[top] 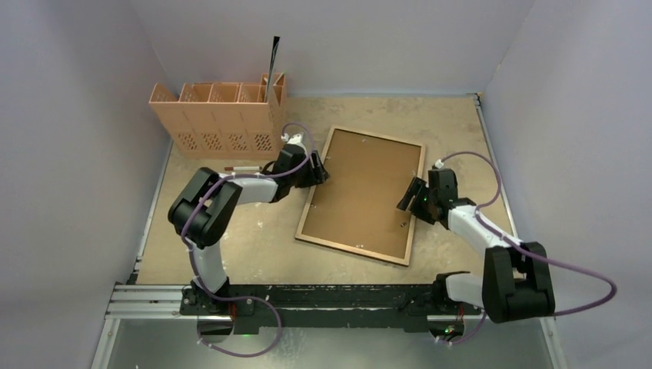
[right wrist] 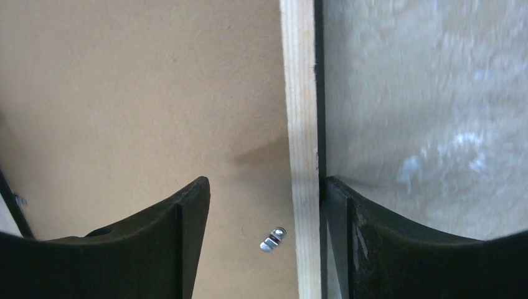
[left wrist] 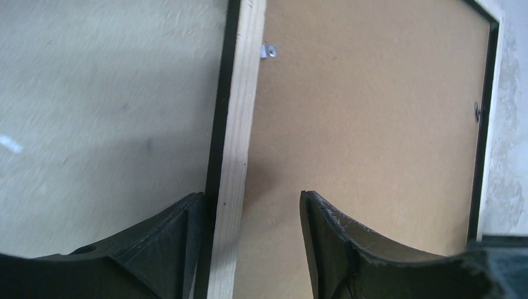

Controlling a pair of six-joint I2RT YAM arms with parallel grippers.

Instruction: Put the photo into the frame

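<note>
rectangular pale-wood frame (top: 352,251) lay on mottled worktop (top: 257,231) round smooth brown board (top: 361,192); left jaws, right jaws parted astride its edges.

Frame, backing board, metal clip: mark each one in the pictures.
frame (left wrist: 240,124), left wrist view, on its light wood rail.
backing board (top: 361,192), top external view, at the middle of the brown panel.
metal clip (right wrist: 273,239), right wrist view, on the small silver tab beside the rail.
</note>
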